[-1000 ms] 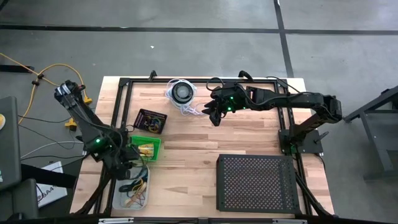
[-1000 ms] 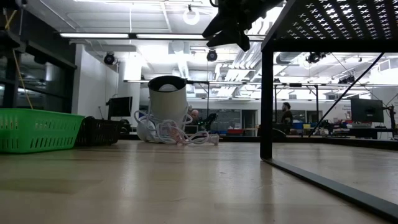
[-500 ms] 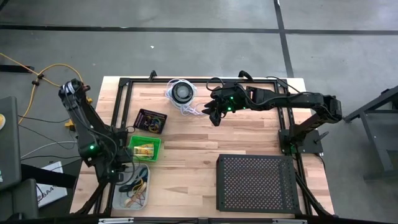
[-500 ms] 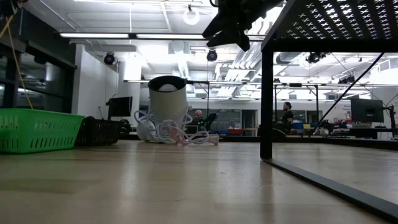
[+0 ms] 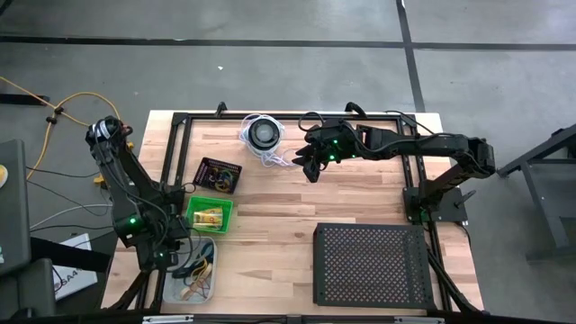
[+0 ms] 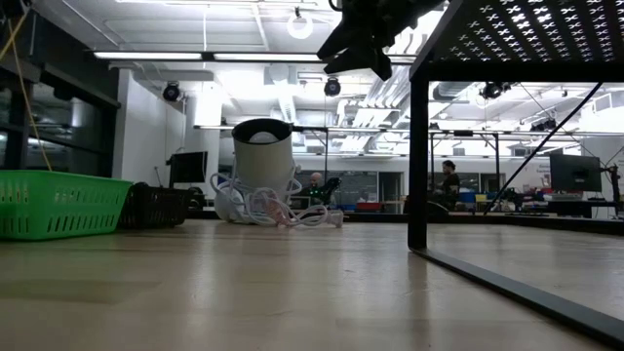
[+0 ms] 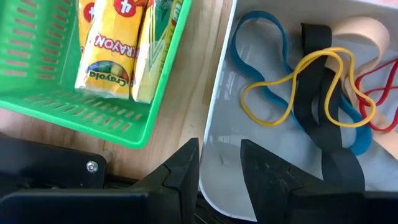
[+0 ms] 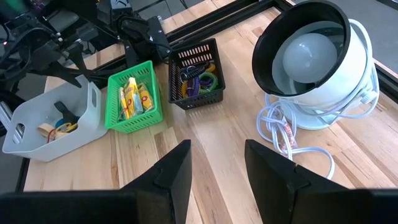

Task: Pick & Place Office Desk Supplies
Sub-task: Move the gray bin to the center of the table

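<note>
Left wrist view: left gripper (image 7: 221, 168) hovers empty, jaws parted, at the white bin's (image 7: 227, 81) rim; rubber bands (image 7: 311, 81) lie just ahead inside. Right gripper (image 5: 309, 168), released, waits far off by the lamp (image 5: 263, 133). Left arm is nearer.

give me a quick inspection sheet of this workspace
surface: wooden table, bare in the middle
job's things: rubber bands in white bin; crayon packets in green basket; coloured coiled bands in black basket
clutter: lamp; perforated tray
grippers: left gripper open over the white bin's edge; right gripper open, raised beside the lamp
cables: white cord coiled at the lamp
surroundings: people in the room behind
</note>
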You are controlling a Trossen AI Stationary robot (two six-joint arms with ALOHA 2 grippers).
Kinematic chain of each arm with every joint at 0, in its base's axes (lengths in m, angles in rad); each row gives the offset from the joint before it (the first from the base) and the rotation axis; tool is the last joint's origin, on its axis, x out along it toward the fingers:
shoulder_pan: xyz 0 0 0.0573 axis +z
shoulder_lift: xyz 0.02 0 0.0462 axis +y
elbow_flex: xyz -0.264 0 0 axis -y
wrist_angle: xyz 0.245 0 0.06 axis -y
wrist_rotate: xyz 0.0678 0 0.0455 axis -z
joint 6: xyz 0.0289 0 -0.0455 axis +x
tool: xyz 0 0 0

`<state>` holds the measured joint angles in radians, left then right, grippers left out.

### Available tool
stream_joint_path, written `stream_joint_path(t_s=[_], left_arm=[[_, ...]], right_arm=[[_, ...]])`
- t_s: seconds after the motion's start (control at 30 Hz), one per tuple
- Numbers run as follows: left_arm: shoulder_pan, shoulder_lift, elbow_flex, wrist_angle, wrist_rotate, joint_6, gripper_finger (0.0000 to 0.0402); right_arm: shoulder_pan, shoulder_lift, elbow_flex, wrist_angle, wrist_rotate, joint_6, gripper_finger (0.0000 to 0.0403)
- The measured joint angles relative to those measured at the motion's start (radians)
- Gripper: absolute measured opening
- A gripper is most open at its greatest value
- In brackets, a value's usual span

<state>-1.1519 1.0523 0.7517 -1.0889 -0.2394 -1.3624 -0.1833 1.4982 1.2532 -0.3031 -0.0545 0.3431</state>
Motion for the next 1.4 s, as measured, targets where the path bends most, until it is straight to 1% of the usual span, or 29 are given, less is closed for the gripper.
stream_joint_path(t_s=[0.47,0.77,1.2,1.4], left_arm=[[0.000,-0.009,-0.001,-0.007,0.008,0.011,0.0113],[0.020,-0.009,-0.038,0.003,0.033,0.011,0.0113],[0.059,-0.009,-0.114,0.132,0.072,0.047,0.0113],[0.059,-0.008,-0.175,0.210,0.105,-0.008,0.0113]], right_arm=[[0.000,0.000,0.000,0.000,0.000,0.000,0.0137],[0.000,0.000,0.000,0.000,0.000,0.000,0.0137],[0.000,0.000,0.000,0.001,0.000,0.000,0.0137],[0.000,0.000,0.000,0.000,0.000,0.000,0.0137]])
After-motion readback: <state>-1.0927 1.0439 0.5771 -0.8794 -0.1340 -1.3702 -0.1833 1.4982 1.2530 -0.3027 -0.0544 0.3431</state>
